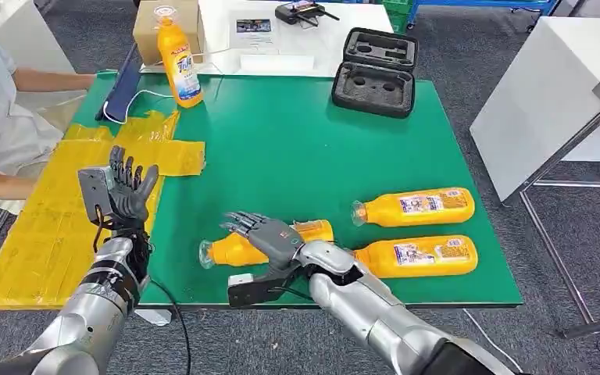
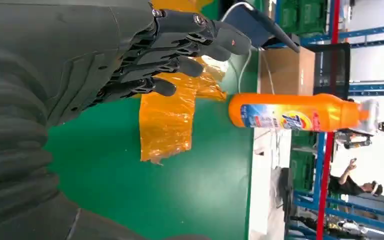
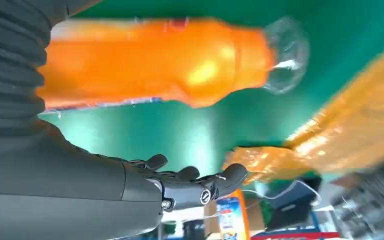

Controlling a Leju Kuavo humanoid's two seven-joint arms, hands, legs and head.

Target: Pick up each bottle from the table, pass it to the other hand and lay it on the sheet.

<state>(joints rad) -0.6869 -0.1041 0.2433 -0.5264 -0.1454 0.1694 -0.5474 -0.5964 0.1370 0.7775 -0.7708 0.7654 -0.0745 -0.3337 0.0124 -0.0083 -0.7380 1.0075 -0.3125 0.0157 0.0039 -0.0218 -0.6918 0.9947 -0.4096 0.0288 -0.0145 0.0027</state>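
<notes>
The right hand hovers open over the nearest orange plastic bottle, gripping nothing — two more bottles lie beyond on the green worktop. The left hand waits open above the yellow sheet, bare — every bottle seems left to do.

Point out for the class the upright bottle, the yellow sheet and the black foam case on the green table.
upright bottle (image 1: 180,66), head view, on its label.
yellow sheet (image 1: 39,234), head view, on a bare stretch of it.
black foam case (image 1: 375,88), head view, on the lower half between its hollows.
</notes>
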